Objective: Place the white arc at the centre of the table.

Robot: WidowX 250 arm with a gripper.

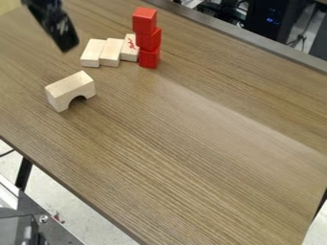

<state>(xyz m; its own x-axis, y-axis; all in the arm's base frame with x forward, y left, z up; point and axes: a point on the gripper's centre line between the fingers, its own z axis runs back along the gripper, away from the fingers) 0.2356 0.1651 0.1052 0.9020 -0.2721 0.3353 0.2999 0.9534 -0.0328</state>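
Gripper [56,26], one; black throughout; long, narrow, slab-like form; blunt lower end with slanting edge; small pale grey marks partway along, too blurred to make out.

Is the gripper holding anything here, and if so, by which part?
Nothing is held: the gripper hangs above the table, and the wooden arc rests on the tabletop, apart from it.

Probably a lab, given the robot arm [48,13] and blue-lit equipment [271,18].
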